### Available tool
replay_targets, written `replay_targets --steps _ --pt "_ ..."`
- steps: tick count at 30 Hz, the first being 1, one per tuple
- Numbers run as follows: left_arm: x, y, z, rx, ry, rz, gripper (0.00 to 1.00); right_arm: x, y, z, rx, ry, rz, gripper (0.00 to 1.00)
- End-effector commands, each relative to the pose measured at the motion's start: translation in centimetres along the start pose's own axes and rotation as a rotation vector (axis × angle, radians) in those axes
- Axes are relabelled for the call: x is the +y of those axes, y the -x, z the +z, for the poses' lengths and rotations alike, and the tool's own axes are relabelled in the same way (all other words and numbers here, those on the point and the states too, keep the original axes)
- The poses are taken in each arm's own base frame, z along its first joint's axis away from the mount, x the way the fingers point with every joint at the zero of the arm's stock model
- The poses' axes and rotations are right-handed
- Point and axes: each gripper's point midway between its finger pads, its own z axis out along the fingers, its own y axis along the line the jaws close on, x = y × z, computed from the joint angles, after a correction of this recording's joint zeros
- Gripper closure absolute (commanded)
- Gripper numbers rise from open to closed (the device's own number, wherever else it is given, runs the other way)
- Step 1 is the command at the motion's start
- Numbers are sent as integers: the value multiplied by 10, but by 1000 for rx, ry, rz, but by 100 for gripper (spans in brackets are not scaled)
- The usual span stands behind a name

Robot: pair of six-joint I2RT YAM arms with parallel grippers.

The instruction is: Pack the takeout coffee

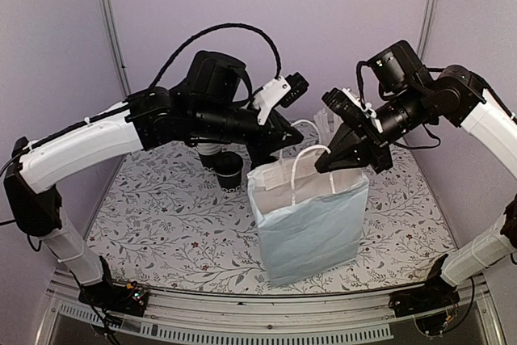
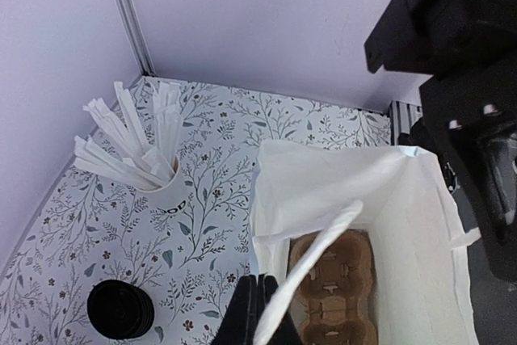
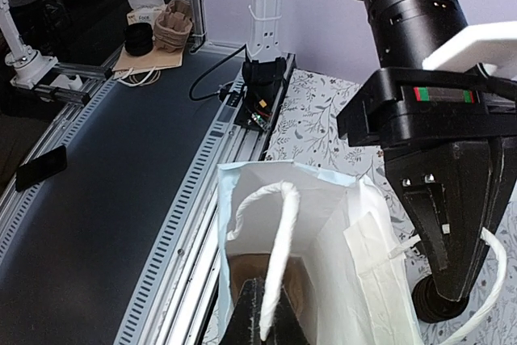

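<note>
Nothing can be read. The white paper cup [image 2: 166, 198] of wrapped straws carries small dark print, too blurred to make out; likewise the pale background box [image 3: 145, 15].

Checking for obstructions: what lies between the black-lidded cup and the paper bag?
Nothing: in the left wrist view, only bare floral table lies between the black-lidded cup and the paper bag.

The left arm [image 1: 81, 147] and the right arm [image 1: 494, 128] both wear white shells on their long links and matte black joint housings, a braided black cable [image 1: 218, 31] runs above the left one, and the black, wedge-shaped left hand [image 3: 449, 292] carries a red-and-green strip [image 3: 440, 94] and small screws [image 3: 408, 182].
</note>
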Motion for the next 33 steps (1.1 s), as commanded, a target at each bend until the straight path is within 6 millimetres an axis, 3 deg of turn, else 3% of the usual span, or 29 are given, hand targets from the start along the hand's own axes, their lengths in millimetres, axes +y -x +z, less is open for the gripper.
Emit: replay_targets --steps 1,7,15,33 --pt "21 48 -52 -107 106 -18 100 -14 43 -4 -69 -65 -99 100" --pt "43 59 -84 -83 216 -16 100 -38 84 -9 -142 -137 -148 100" --pt "62 66 -116 -104 293 -26 100 -45 123 -16 -222 -180 -211 100" --pt "71 48 -123 -92 306 -39 100 -51 113 9 -181 -152 -194 100"
